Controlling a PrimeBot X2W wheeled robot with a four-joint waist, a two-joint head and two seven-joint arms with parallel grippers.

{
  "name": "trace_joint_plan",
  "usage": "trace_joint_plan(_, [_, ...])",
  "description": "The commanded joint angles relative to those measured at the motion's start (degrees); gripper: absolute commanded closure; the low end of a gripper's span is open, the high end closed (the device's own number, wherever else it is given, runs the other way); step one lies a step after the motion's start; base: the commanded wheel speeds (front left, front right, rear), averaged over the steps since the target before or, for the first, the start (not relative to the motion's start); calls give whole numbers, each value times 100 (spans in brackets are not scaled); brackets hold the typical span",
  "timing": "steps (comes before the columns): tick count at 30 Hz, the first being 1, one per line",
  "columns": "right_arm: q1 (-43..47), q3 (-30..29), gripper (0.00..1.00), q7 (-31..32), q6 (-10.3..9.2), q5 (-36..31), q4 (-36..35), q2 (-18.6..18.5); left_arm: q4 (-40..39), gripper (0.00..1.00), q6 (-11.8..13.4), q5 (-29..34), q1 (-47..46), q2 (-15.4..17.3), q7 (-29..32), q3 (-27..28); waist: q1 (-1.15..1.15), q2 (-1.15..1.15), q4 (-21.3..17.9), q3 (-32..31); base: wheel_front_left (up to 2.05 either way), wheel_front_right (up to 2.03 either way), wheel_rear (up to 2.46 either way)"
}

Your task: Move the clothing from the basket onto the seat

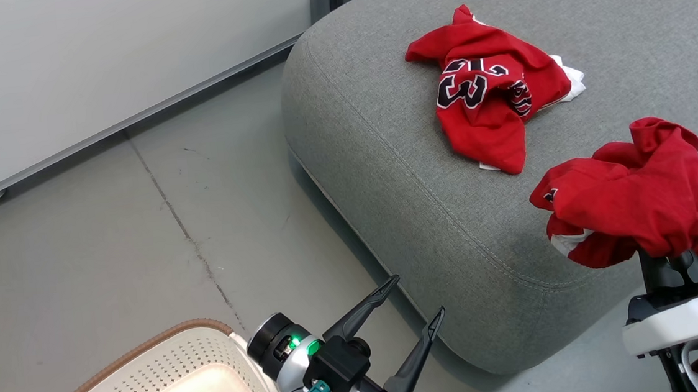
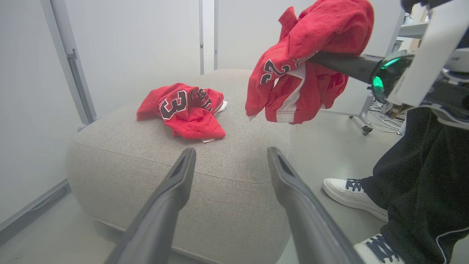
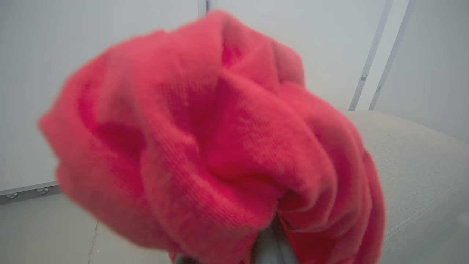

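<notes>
Basket [image 1: 151,376] near, seat [image 1: 426,227] behind

The basket is white with little holes and a brown rim. It sits on the grey floor [image 1: 109,240] at the bottom left of the head view. Right beside it is the left end effector [image 1: 419,293]. Its two dark fingers are wide apart and hold nothing. They point at the seat.

On the other side, the right end effector [image 1: 667,269] is squeezed tight on a red garment [image 1: 636,198]. The garment has white trim and is all bunched up. It hangs in the air by the near corner of the big grey seat.

Farther back, a red jersey [image 1: 484,98] with black and white numbers lies crumpled on top of the seat. In the left wrist view, a person's white shoe [image 2: 348,192] and dark trousers [image 2: 421,190] are on the floor beside the seat. A pale wall [image 1: 96,66] is behind it all.
</notes>
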Motion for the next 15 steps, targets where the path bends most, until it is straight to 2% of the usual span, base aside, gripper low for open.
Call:
trace_joint_plan(1, [30,-36,100,-10,1,-36,-28,13,2,0,-16,52,-73,21,-1,34,0,0,2,0,0,0,0])
trace_joint_plan(8, [-207,-330,100,-11,1,46,-259,-76,-29,0,-8,21,-103,23,-2,47,0,0,99,13,0,0,0])
trace_joint_plan(15, [-808,-603,100,-10,1,67,-519,-487,-29,0,-15,58,-171,22,-1,38,0,0,225,108,0,0,0])
